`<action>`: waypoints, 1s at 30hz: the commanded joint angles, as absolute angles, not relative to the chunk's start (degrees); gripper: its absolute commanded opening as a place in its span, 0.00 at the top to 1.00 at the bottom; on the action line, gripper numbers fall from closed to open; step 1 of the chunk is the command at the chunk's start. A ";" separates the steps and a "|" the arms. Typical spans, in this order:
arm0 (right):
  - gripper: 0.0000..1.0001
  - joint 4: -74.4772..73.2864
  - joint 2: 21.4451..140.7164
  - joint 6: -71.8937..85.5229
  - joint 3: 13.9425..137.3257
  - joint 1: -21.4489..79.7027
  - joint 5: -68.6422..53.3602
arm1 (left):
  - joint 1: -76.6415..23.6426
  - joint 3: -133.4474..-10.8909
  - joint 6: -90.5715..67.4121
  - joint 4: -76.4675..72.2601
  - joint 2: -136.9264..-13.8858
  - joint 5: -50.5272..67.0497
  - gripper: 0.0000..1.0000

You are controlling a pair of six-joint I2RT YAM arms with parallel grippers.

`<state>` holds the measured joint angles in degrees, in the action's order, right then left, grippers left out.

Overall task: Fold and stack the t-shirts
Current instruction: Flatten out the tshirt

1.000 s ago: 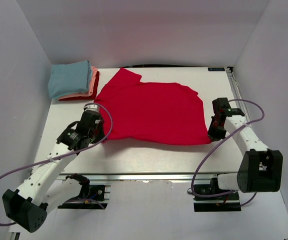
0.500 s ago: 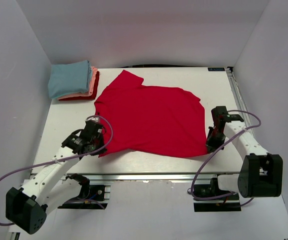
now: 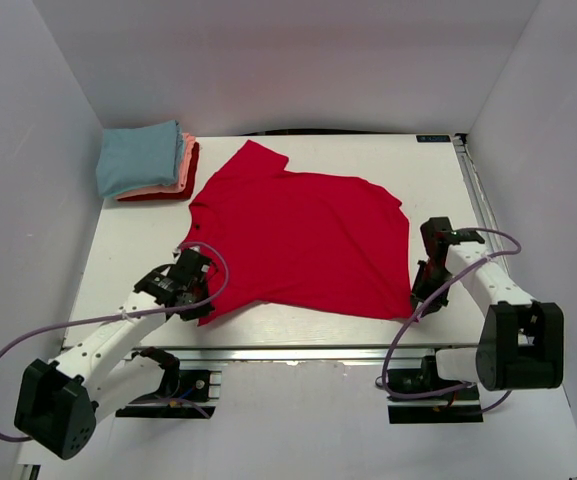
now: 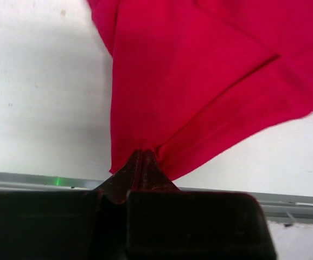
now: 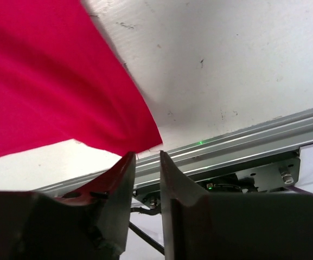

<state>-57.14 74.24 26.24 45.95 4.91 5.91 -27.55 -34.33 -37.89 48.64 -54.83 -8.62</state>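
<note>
Lying spread on a white table [image 3: 138, 240], a red shirt [image 3: 303, 235] fills the middle of the overhead view. One sleeve points to the far left and a long edge runs along the near side. In the far left corner sits a stack [image 3: 148, 160] of folded shirts: light blue on top, pink beneath, red at the bottom.

The shirt looks like thin, limp cloth. It is probably very light, with no stiffness, so it will likely sag, drag and crease wherever it is unsupported. The best places to take hold seem to be the two near corners. Pinching both at once should keep the edge between them straight for a fold.

The left gripper [image 3: 200, 303] is pressed together on the near left corner. In its wrist view a bunch of red cloth is squeezed between the closed fingers [image 4: 121, 176], with taut wrinkles fanning away from the pinch.

The right gripper [image 3: 423, 295] is at the near right corner, its fingers [image 5: 121, 173] a narrow gap apart (the table's metal rail shows through between them). The shirt's corner reaches the tip of one finger and seems to touch it. No cloth sits in the gap, so this side appears not to be held.
</note>
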 commanded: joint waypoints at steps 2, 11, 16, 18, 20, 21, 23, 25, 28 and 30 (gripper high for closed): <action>0.61 -59.41 76.82 27.86 46.58 5.01 9.30 | -27.69 -33.31 -39.64 49.39 -55.19 -11.59 0.89; 0.35 -57.83 73.57 27.51 53.78 5.01 14.49 | -27.77 -37.61 -43.06 55.64 -51.07 -12.49 0.31; 0.35 -53.19 73.39 25.67 59.58 5.01 14.33 | -27.77 -42.53 -46.92 55.72 -47.55 -18.09 0.33; 0.41 -48.99 73.65 23.92 61.78 5.10 12.31 | -27.77 -43.50 -49.47 55.89 -48.25 -22.30 0.47; 0.44 -48.08 74.88 23.38 63.54 5.10 8.99 | -27.77 -44.12 -51.23 56.60 -50.62 -27.93 0.65; 0.45 -47.21 75.14 22.60 64.15 5.01 7.40 | -27.77 -44.21 -53.33 57.04 -51.41 -29.52 0.67; 0.46 -45.71 75.50 22.06 64.07 5.19 4.24 | -27.69 -43.60 -55.10 56.69 -52.81 -33.38 0.78; 0.48 -43.69 74.71 21.19 62.50 5.45 2.99 | -27.69 -41.59 -57.65 55.64 -53.70 -34.89 0.79; 0.57 -39.66 72.78 18.65 59.69 6.85 -3.06 | -27.77 -37.89 -60.55 52.13 -54.93 -34.28 0.79; 0.58 -37.89 71.72 17.32 58.54 10.18 -6.59 | -27.77 -34.46 -62.22 47.56 -55.55 -32.70 0.75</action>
<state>-42.72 74.08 20.64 60.01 6.83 0.80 -27.57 -37.63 -57.47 52.14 -55.16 -30.98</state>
